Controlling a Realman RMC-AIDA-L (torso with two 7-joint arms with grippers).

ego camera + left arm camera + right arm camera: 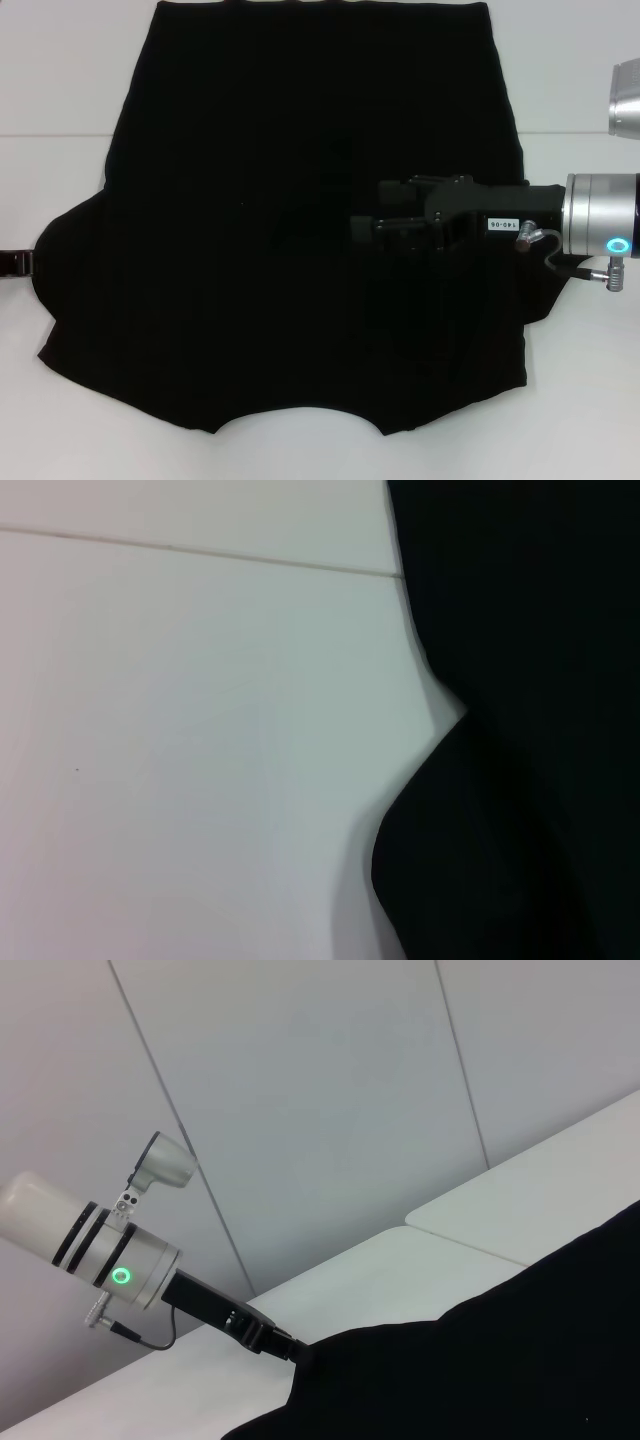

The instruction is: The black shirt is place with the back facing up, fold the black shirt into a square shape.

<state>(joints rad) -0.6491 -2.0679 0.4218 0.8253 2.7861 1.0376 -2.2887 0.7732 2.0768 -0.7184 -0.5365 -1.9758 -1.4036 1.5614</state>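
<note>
Flat on the table (60, 90), the black shirt (250, 280) points collar-nearest, hem farthest.

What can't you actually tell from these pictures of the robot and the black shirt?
- Right gripper, head view: black fingers against the black shirt; open or shut, holding cloth or not, cannot be told.
- Left gripper, head view: cut off by the picture's edge at the shirt's sleeve. The right wrist view shows it far off at the cloth's edge, too small to judge.
- Any print on the shirt: none visible.
- Left wrist view: only table and cloth.
</note>
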